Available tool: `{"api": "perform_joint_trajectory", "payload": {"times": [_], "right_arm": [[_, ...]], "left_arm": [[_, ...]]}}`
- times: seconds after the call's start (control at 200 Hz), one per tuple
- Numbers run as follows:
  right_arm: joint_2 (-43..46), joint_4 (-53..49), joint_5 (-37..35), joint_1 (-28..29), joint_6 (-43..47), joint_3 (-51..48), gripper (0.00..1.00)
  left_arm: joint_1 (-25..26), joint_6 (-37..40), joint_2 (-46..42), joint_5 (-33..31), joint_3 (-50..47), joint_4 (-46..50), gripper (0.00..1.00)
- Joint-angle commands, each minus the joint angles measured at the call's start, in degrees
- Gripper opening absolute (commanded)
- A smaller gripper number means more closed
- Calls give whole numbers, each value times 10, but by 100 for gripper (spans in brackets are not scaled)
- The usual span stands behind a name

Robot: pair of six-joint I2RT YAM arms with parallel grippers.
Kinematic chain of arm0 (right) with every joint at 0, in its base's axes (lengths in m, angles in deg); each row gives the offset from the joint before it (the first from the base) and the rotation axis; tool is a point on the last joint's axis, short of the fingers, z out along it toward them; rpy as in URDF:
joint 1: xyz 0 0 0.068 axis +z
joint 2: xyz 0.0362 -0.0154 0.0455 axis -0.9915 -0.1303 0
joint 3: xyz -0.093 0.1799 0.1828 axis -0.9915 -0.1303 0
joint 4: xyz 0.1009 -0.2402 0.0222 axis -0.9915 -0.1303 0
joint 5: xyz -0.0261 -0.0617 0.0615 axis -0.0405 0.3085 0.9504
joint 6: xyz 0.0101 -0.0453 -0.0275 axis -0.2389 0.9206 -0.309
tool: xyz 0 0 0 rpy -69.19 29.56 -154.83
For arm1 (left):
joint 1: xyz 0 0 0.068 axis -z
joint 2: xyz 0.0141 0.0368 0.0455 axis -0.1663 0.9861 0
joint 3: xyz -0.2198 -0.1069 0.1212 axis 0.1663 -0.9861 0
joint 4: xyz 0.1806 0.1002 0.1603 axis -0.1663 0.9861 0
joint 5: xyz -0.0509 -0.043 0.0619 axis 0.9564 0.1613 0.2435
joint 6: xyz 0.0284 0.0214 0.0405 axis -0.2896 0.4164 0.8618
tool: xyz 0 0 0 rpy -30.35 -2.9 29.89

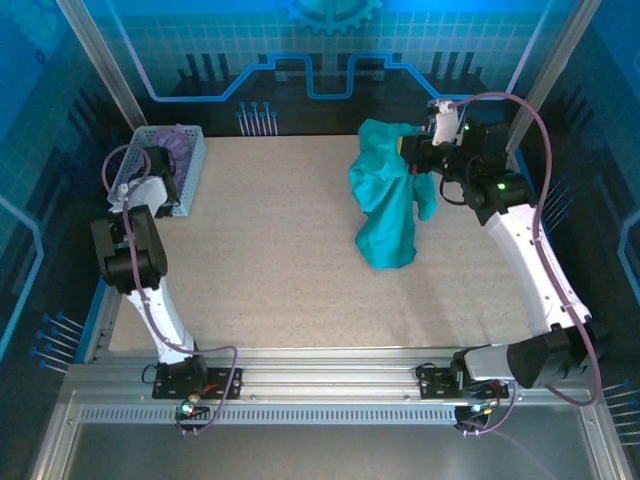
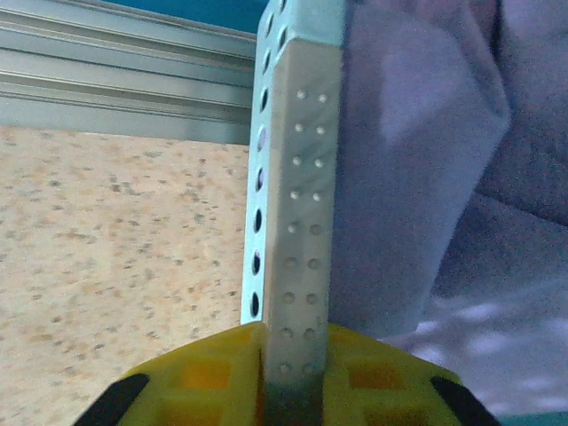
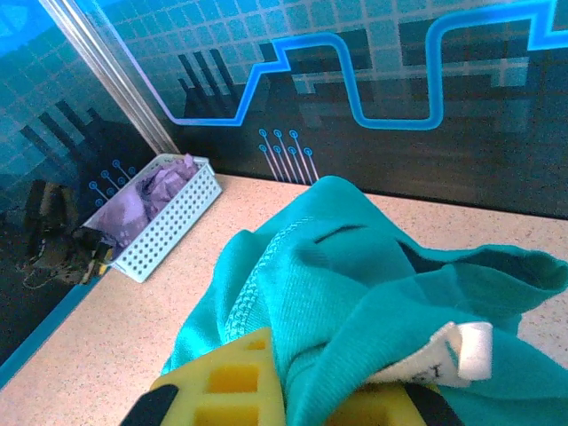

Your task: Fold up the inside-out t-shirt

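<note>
White perforated basket (image 1: 192, 182) sat at far-left corner of speckled beige worktop (image 1: 280, 270); lavender cloth (image 1: 176, 143) lay bunched inside it.

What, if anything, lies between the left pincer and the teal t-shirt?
Nothing visible: bare table separates them. The left pincer straddles a wall of the basket at the far left; the t-shirt hangs from the shut right pincer at the far right.

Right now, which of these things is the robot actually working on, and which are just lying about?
Part of the job:
- teal t-shirt
- its white tag
- right gripper, holding the shirt up
- white perforated basket, its wall between the left gripper's fingers

Just lying about:
- lavender cloth inside the basket
</note>
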Motion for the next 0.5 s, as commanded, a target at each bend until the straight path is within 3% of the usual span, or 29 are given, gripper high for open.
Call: {"api": "perform_joint_trajectory", "payload": {"times": [0.0, 0.165, 0.26, 0.495], "right_arm": [[-14, 7, 7, 25, -2, 50, 0], [-33, -39, -15, 71, 27, 121, 0], [-32, -81, -27, 100, 48, 162, 0], [1, -210, -87, 147, 102, 221, 0]], "left_arm": [[9, 15, 6, -6, 44, -25, 35], [11, 36, -53, 23, -24, -80, 83], [12, 57, -131, 31, -96, -124, 98], [27, 139, -345, 78, -251, -197, 99]]}}
